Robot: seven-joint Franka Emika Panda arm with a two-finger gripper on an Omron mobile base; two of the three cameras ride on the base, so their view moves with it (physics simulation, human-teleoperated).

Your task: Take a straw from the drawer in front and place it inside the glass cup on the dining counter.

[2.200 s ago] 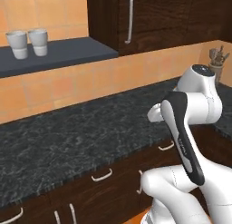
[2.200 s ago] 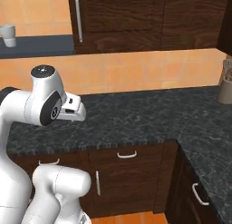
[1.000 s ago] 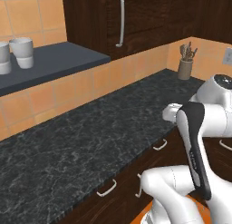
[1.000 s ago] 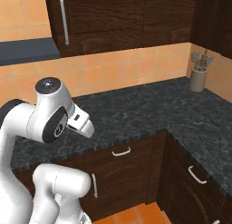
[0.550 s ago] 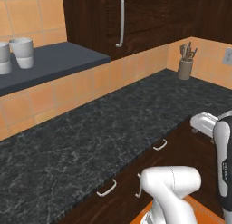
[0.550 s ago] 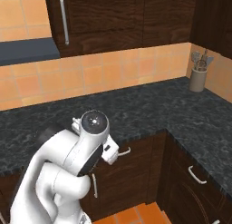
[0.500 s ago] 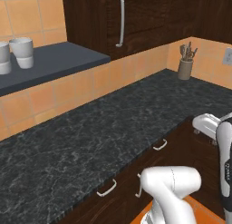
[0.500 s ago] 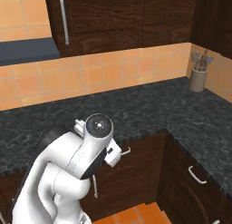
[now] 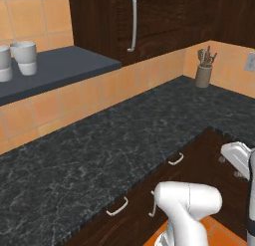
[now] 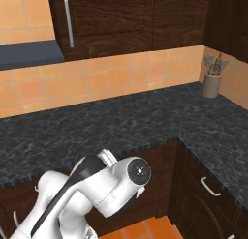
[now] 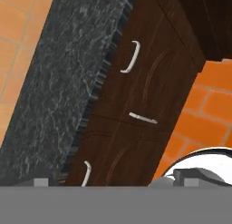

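While the gripper [image 11: 115, 181] hangs low before the cabinet fronts, its tips sit wide apart w/ nothing between them.

Hand view, L to R: black speckled worktop [image 11: 59, 82] runs diagonally, its front edge overhanging the dark fronts. Next comes the drawer [image 11: 149, 69], shut, curved silver handle just under that edge. Orange floor tiles [image 11: 204, 114] give open room at R.

L base view, L to R: two pale mugs [image 9: 24, 55] on a grey shelf [image 9: 60, 70]; tall cabinet door [image 9: 149, 16] w/ long handle; utensil pot [image 9: 203, 74] in the far corner; wall socket [image 9: 250, 61]. The worktop is bare between these.

R base view: the worktop turns an L-corner at R, and fronts under that leg carry another curved handle [image 10: 209, 186]. White arm [image 10: 111, 185] is folded low at L, close to the fronts and covering part of them.
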